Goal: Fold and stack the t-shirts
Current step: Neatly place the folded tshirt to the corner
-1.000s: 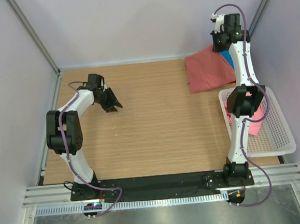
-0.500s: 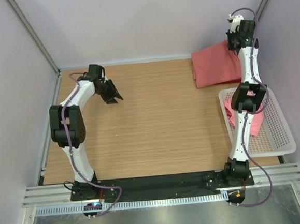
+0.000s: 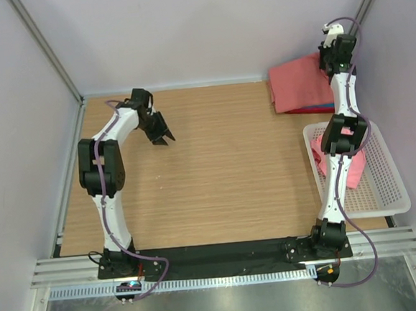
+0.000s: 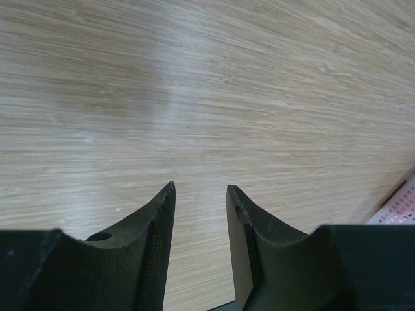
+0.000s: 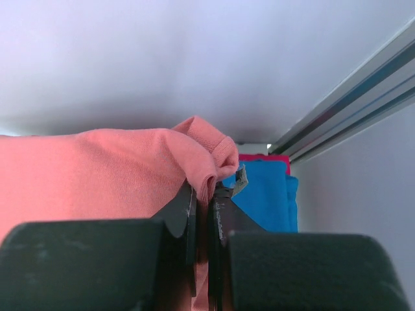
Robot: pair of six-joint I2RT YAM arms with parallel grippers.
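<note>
Four t-shirts show, none whole: the salmon-red t-shirt (image 3: 300,83) lies on the table (image 3: 231,175) just beyond the basket (image 3: 387,184), covering all but strips of the blue t-shirt (image 5: 266,194) and dark red t-shirt (image 3: 309,110), while the right arm half hides the pink t-shirt (image 3: 355,169) inside the basket. We see the right gripper (image 5: 206,194) pinching a fold of the salmon-red t-shirt, and the left gripper (image 4: 200,194), well left of the basket, spread above the table.

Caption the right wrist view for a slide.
Right gripper shut on a fold of the salmon-red t-shirt, blue t-shirt just behind.

Left hand (image 4: 201,188) agape, right hand (image 5: 204,194) pinched
</note>
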